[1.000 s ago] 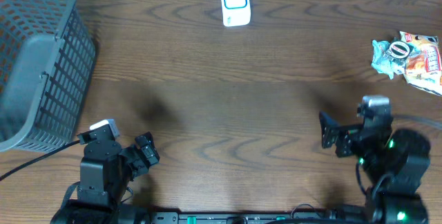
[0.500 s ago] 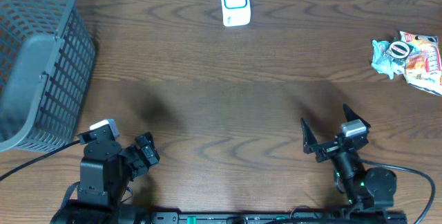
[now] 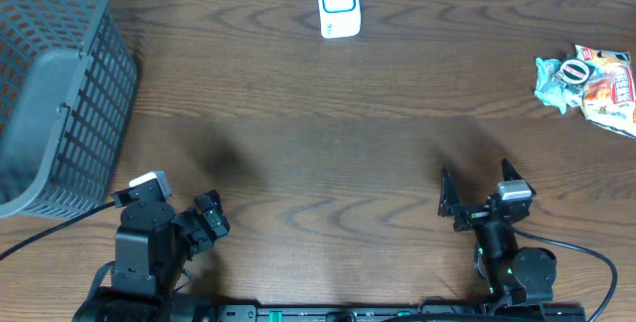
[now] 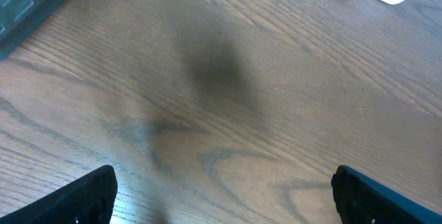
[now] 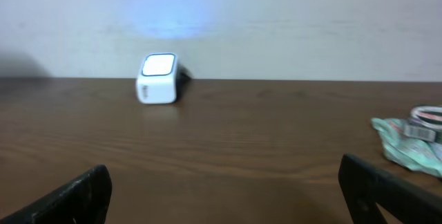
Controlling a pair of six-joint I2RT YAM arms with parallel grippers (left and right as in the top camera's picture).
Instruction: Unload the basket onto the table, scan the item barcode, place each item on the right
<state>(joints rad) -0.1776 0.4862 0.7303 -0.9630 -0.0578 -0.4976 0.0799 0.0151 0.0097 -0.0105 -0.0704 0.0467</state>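
The left tool and right tool are held wide open, empty; the snack packet is seen upper right.

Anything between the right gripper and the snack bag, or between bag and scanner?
A blue-green wrapper with a round item on it lies between the bag and the scanner. Only bare table lies between the open right gripper and the snack bag.
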